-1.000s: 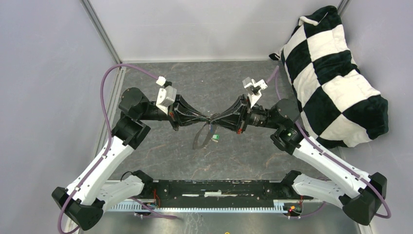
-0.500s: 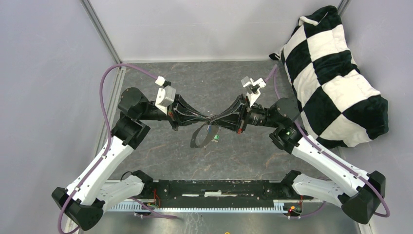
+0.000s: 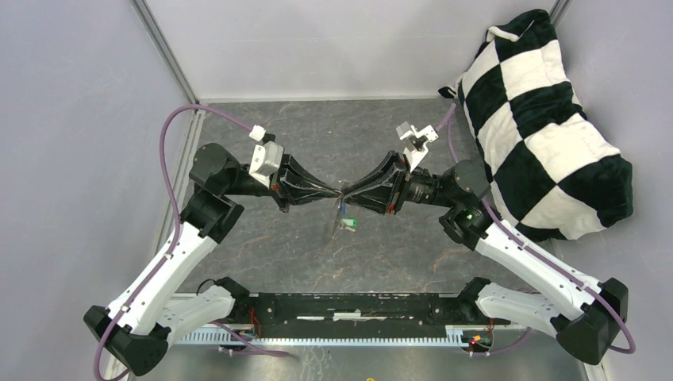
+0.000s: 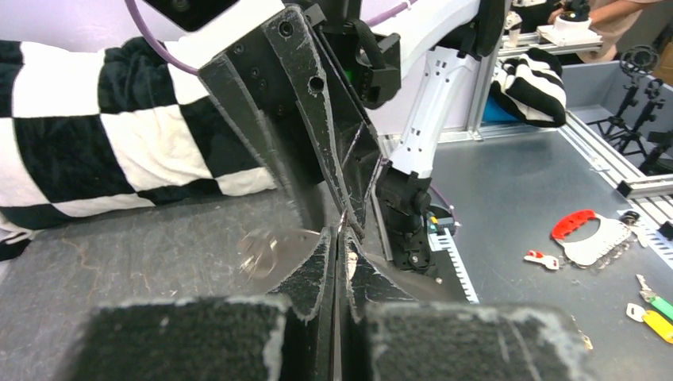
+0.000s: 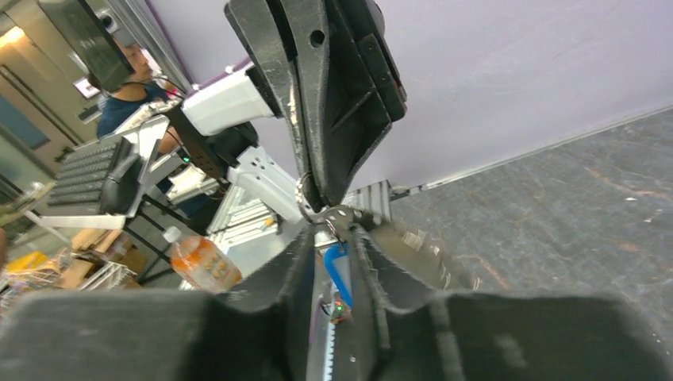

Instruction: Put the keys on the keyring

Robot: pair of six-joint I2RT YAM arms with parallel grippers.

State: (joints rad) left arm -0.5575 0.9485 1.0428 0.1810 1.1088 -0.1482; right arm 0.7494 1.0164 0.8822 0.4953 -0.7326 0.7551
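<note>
Left gripper [image 3: 339,193] clenched on thin, floppy keyring [image 3: 332,228]; right gripper [image 3: 350,198] slightly parted. Light, slippery keys [image 3: 346,221] dangle below: pinch the plastic heads.

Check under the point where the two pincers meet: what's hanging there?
The blue key and green key dangle there, the keyring edge-on beside them. Where they join is covered by the left pincer and right pincer.

No text, brand, number or sign can be read in any view. The bottle [image 5: 200,262] in the right wrist view has an orange label, but its print is too blurred and small to make out.
</note>
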